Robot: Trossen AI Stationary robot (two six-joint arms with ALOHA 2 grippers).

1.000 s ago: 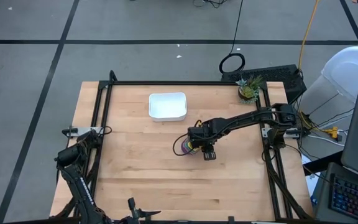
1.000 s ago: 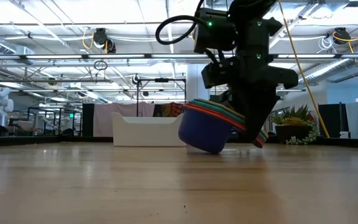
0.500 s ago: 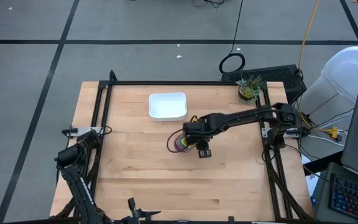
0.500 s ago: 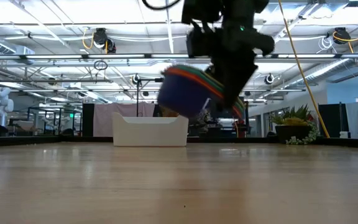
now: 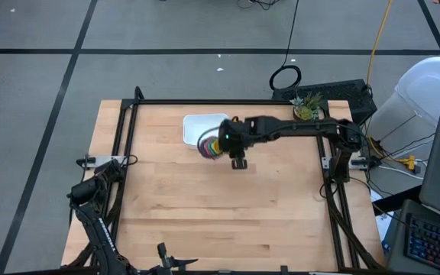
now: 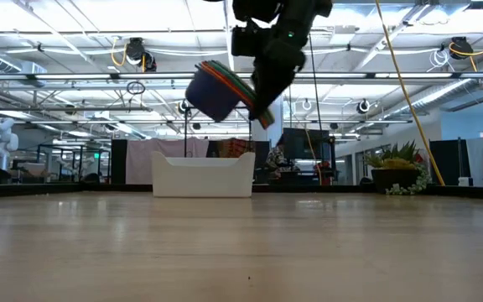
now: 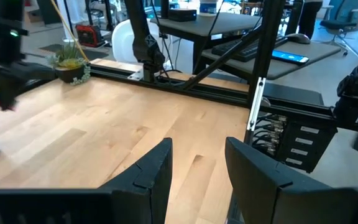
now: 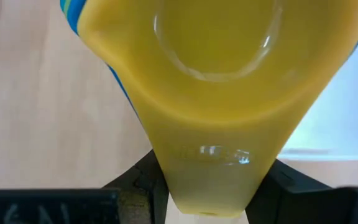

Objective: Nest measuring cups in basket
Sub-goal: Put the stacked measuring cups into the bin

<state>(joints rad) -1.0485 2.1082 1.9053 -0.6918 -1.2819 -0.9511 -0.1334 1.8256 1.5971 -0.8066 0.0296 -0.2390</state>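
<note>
Around the basket (image 5: 197, 126) the counter (image 5: 174, 206) lies bare on its near and left sides. Above the basket's right edge hangs the right pincer (image 5: 221, 142) clamping the nested measuring cups (image 5: 208, 144). A potted plant (image 5: 305, 110) stands well right of the basket.

From above I see my right arm reaching across the worktop (image 5: 205, 214), its claw (image 5: 221, 142) holding the nested cups (image 5: 208, 145) by their handles. The stack sits at the basket (image 5: 195, 124), over its near right corner, partly covering the white rim. A plant (image 5: 305, 109) stands at the far right corner of the worktop. My left arm is folded at the near left edge, its claw (image 5: 192, 270) well apart from everything.
</note>
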